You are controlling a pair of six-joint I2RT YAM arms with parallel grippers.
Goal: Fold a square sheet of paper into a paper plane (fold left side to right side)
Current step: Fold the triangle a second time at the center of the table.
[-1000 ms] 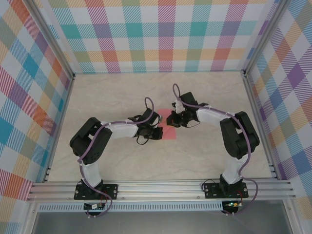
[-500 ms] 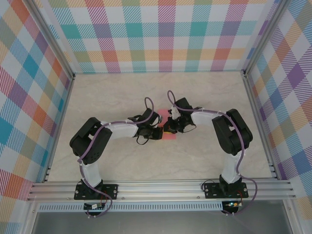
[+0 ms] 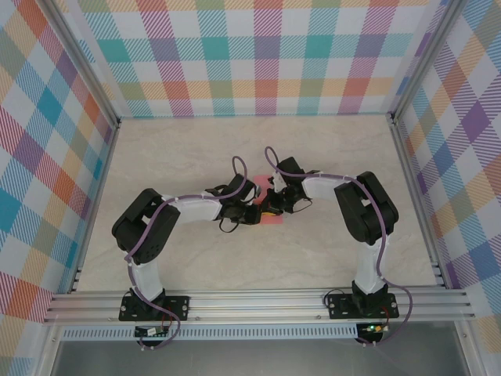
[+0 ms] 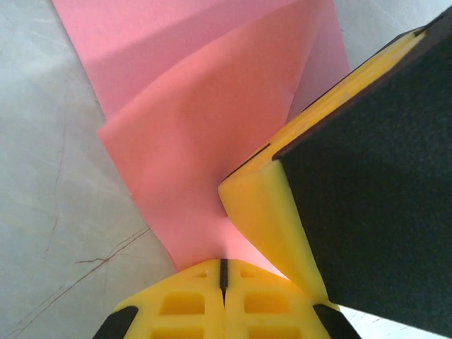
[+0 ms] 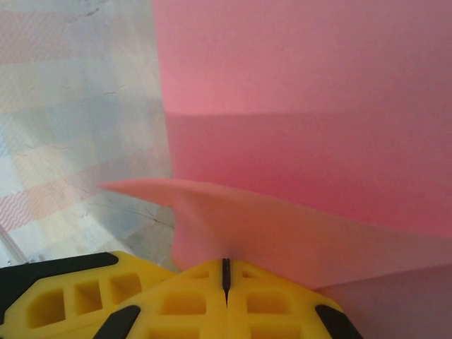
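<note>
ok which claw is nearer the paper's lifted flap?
Neither, both are at it. Right claw is shut on the lifted flap; left claw pinches the pink paper at its lifted, folded edge.

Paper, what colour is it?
The paper is plain pink-red, clearest in the left wrist view.

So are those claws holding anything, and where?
Both pinch the pink paper: left gripper at its near edge, right gripper at a lifted flap's edge.
</note>
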